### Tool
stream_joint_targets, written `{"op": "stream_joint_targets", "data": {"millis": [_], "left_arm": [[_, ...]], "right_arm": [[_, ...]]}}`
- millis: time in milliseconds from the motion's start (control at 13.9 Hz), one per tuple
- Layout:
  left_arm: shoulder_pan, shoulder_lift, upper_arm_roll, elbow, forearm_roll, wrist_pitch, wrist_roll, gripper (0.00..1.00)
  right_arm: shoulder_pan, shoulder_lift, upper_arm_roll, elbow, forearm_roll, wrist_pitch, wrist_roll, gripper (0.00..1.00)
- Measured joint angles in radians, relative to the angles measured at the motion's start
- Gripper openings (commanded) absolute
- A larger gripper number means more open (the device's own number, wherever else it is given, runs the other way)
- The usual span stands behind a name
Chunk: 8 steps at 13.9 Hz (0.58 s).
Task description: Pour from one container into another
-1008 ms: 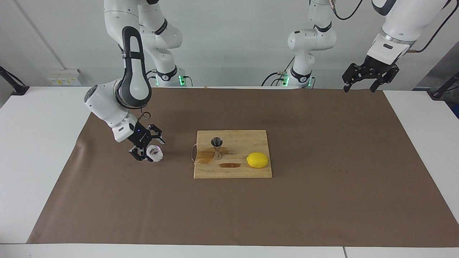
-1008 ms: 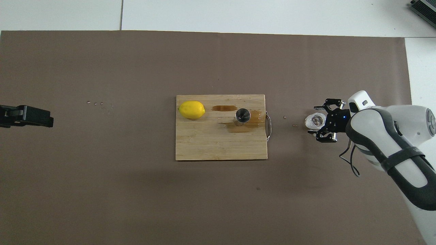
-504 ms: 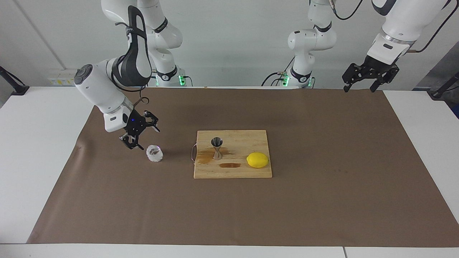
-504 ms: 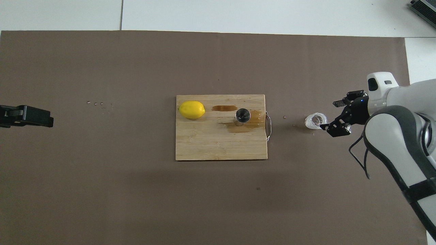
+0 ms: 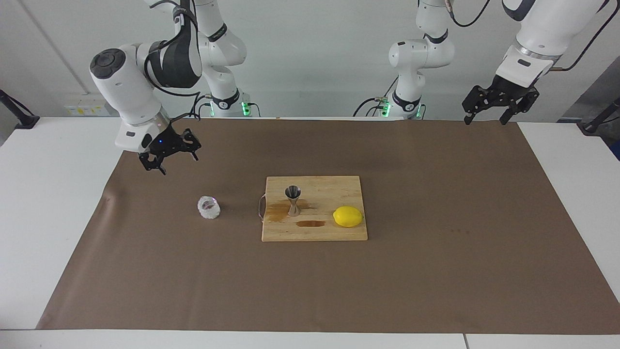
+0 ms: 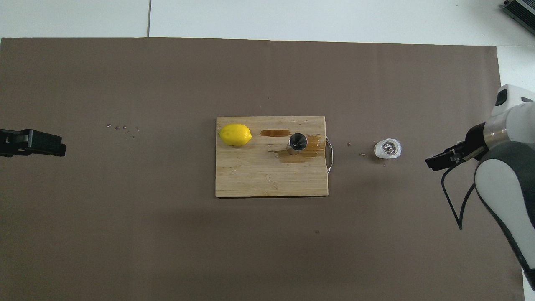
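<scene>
Beside one board (image 5: 339, 232) carrying one jigger (image 5: 293, 199) and lemon (image 5: 348, 216), one cup (image 5: 209, 207) stands; my right gripper (image 5: 168, 154) and left gripper (image 5: 489, 112) hang open, empty.

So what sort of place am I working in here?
Probably a robotics lab bench staged as a small bar or kitchen prep spot: a brown paper sheet over white tables, with a wooden cutting board carrying a steel jigger and a lemon.

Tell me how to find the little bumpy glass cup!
Find the wooden cutting board in the middle of the brown mat. The glass cup stands off it, past its handle, toward the right arm's end. It's squat, clear and bumpy, unlike the slim shiny jigger on the board.
</scene>
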Motion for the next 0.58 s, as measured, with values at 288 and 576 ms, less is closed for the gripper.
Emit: {"op": "stream_joint_targets", "data": {"millis": [288, 576], "left_arm": [[0.0, 0.0, 0.0, 0.0, 0.0, 0.0, 0.0, 1.0], [0.0, 0.0, 0.0, 0.0, 0.0, 0.001, 0.0, 1.0]], "right_arm": [[-0.015, -0.007, -0.009, 0.186, -0.063, -0.239, 0.203, 1.0], [-0.013, -0.01, -0.07, 0.342, -0.006, -0.386, 0.217, 1.0]]}}
